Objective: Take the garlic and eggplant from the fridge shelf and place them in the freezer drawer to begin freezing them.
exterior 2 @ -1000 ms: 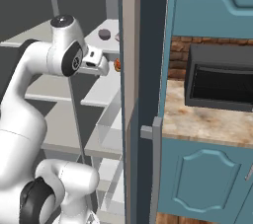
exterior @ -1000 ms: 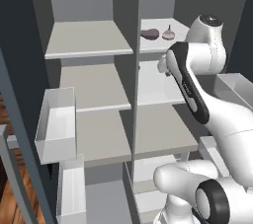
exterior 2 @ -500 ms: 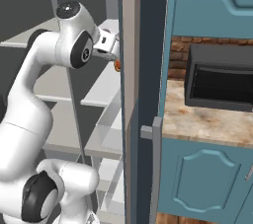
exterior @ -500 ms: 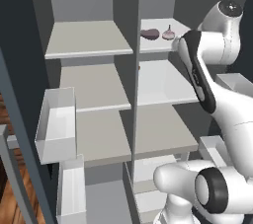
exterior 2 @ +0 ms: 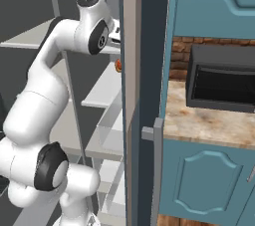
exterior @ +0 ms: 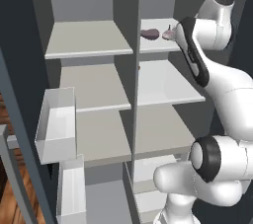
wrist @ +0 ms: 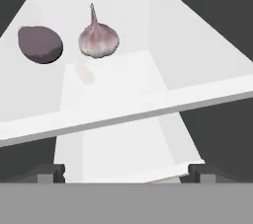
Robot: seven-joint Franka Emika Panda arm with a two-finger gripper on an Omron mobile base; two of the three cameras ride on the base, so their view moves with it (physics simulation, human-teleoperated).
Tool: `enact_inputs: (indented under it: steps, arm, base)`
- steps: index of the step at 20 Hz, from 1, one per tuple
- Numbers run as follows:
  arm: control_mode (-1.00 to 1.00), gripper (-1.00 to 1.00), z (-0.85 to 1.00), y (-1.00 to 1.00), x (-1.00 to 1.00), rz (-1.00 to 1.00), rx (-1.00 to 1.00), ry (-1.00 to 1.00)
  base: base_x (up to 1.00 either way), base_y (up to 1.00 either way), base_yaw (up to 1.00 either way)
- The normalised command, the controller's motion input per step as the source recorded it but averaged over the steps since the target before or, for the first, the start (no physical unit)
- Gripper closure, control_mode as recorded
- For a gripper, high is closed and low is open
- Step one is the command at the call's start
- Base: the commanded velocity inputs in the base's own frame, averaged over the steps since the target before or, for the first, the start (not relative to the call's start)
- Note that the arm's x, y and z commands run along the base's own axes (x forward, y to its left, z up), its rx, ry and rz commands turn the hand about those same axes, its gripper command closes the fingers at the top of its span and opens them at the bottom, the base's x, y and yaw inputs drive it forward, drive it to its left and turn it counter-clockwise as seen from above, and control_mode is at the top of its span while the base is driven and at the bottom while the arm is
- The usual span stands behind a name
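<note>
Now the gripper [wrist: 121, 172], jaws spread wide and holding nothing, is facing the fridge shelf [wrist: 207, 87] front edge; the garlic [wrist: 98, 39] is sitting ahead, stem upright, beside the eggplant [wrist: 39, 44]

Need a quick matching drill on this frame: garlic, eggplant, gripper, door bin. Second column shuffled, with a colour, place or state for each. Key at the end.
Column 1:
1. garlic
2. eggplant
3. gripper
4. door bin

Column 2:
A. dark purple-brown, on the top right shelf
B. translucent pale box, left of the shelves
C. pale pinkish bulb with a thin pointed stem
D. jaws wide open, holding nothing

Pairs: 1-C, 2-A, 3-D, 4-B
</note>
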Motion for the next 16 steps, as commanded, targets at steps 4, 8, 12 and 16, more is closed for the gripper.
enact_inputs:
  steps: [4,8,12,16]
  arm:
    - [-1.00,-1.00,0.00,-0.01,1.00,0.00,0.00,0.03]
    - [-1.00,-1.00,-0.01,0.00,0.92,0.00,0.00,0.00]
    - [-1.00,-1.00,-0.19,0.00,0.78,0.00,0.00,0.00]
    - [-1.00,-1.00,-0.25,0.00,0.68,0.00,0.00,0.00]
  base:
    - [0.00,0.00,0.00]
    - [0.00,0.00,0.00]
    - [0.00,0.00,0.00]
    - [0.00,0.00,0.00]
